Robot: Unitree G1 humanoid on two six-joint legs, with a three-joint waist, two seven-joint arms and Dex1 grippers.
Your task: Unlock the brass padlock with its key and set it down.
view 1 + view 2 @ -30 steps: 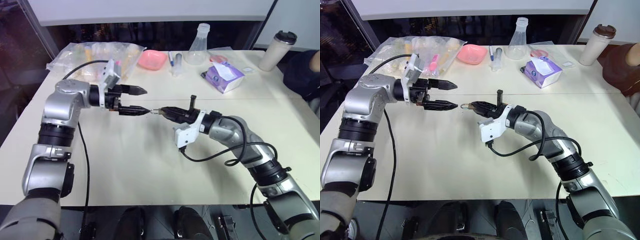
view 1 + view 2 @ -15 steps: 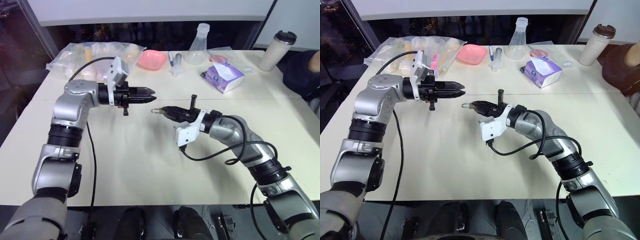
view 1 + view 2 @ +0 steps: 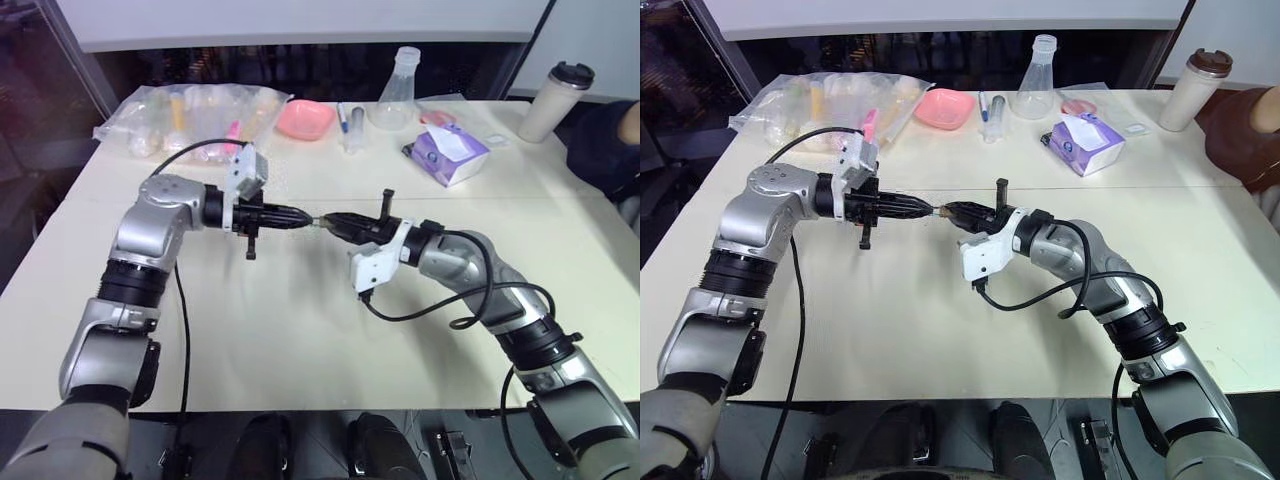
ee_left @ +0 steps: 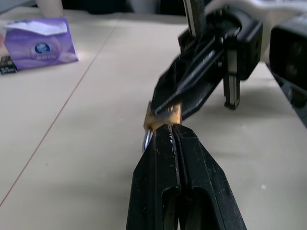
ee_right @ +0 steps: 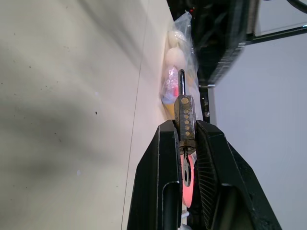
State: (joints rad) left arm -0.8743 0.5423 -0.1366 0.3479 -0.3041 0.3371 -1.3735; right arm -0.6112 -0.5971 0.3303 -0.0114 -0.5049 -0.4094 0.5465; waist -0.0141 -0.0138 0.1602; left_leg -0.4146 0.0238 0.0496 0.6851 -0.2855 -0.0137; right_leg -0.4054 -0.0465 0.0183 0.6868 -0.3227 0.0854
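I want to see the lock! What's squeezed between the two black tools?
The brass padlock sits between them, as the left wrist view shows: the right tool pinches its body, and the shut left tool meets it from the other side, tips touching.

Brass padlock yellow-gold; tissue pack purple; dish pink.

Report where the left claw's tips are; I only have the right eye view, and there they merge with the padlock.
Observer: In the left wrist view the left claw is shut, its tips against the edge of the brass padlock.
Operator: Confirm what holds the lock.
Observer: The right wrist view shows the right claw clamping the brass body from both sides.
Operator: Describe the shackle.
Observer: The shackle sticks out past the right claw's tips; I cannot tell whether it is unlocked.
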